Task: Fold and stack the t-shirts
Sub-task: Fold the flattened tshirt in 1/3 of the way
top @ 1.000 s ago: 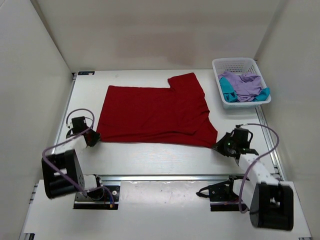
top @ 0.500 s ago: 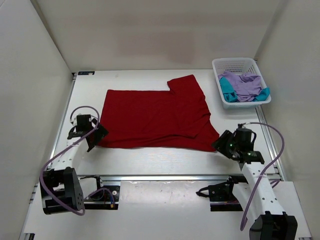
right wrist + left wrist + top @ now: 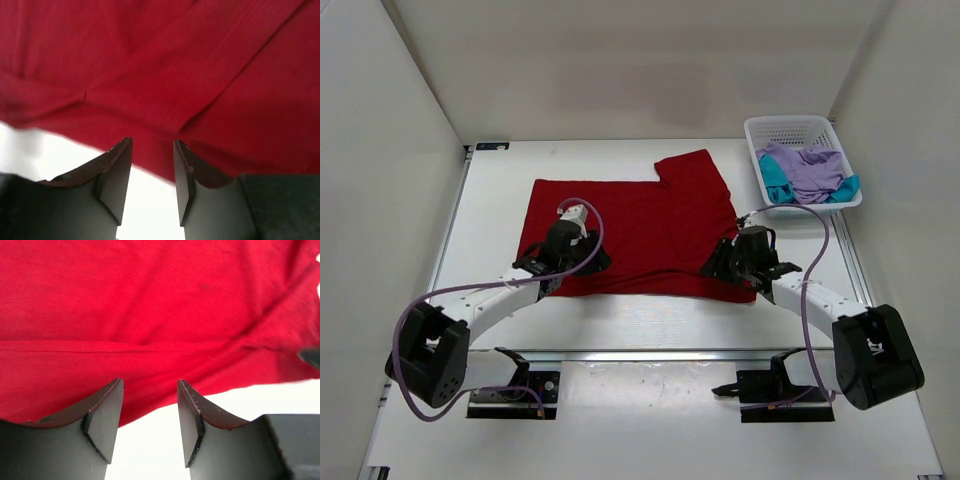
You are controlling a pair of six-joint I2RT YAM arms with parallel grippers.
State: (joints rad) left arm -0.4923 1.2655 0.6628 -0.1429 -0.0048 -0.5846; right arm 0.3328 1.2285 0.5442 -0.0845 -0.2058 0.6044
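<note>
Inside white basket [image 3: 788, 130]: lavender t-shirt [image 3: 807, 170], teal t-shirt [image 3: 773, 181]

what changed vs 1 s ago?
The left claw and right claw opened, left the dark red t-shirt's near corners and swung inward over its near edge, holding nothing. Shirt stayed flat; basket with lavender t-shirt and teal t-shirt unchanged.
</note>
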